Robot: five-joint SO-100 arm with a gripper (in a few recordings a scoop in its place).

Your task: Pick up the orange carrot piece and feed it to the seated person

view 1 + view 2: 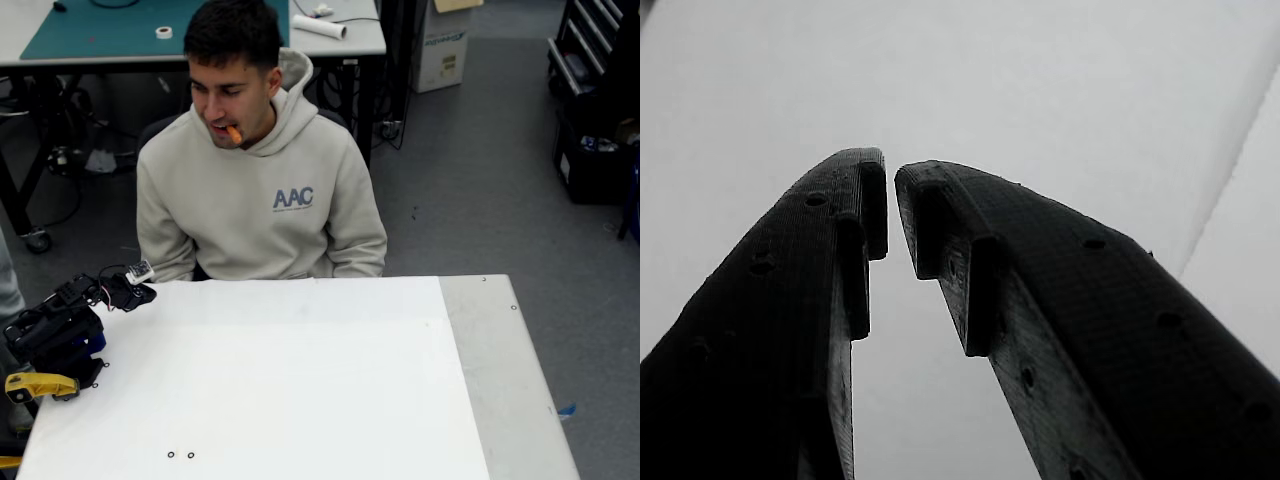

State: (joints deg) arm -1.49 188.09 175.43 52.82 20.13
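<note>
At the far edge of the white surface (pixel 300 380), the seated person (pixel 262 205) holds the orange carrot piece (pixel 234 134) in his mouth, so the task looks done, the empty hand (pixel 890 215), nearly closed, folded far left.

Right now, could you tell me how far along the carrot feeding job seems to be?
It looks essentially done: the orange carrot piece sits in the seated person's mouth. Nothing is in hand; the wrist view shows the pincer nearly closed with nothing between its tips, over the white table. The arm is folded at the table's left edge. Nothing obvious remains.
</note>
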